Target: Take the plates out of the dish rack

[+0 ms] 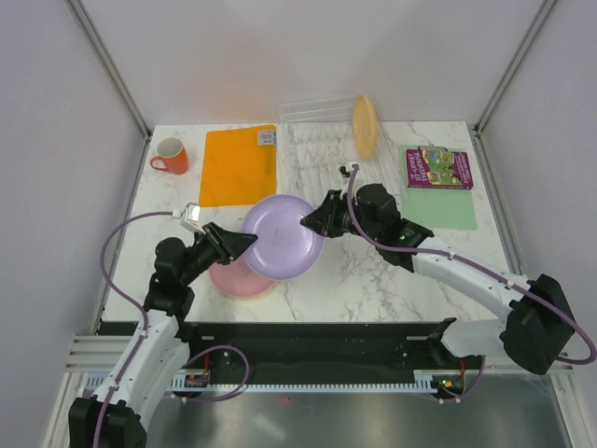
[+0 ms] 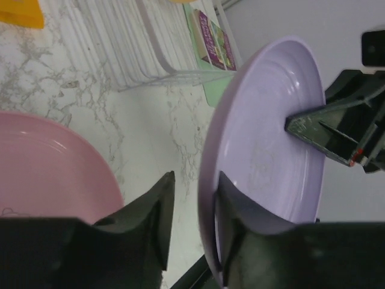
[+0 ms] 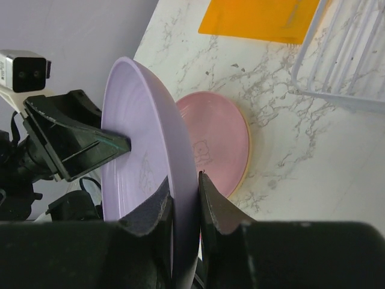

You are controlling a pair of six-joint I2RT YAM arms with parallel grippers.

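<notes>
Marble table (image 1: 373, 280) below, the purple plate (image 1: 280, 235) hangs with the right claw (image 1: 312, 222) pinching its three o'clock rim. At nine o'clock the left claw (image 1: 244, 241) straddles it, half-wide, unclamped.

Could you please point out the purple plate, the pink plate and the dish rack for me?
purple plate (image 1: 280, 238), top external view, centre of its face.
pink plate (image 3: 221, 133), right wrist view, middle of its face.
dish rack (image 1: 312, 151), top external view, bare wire dividers.

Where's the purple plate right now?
In the top view the purple plate is mid-table, in the air: right gripper pinching one edge, left gripper straddling the other. The pink plate lies just beside it, the dish rack behind.
</notes>
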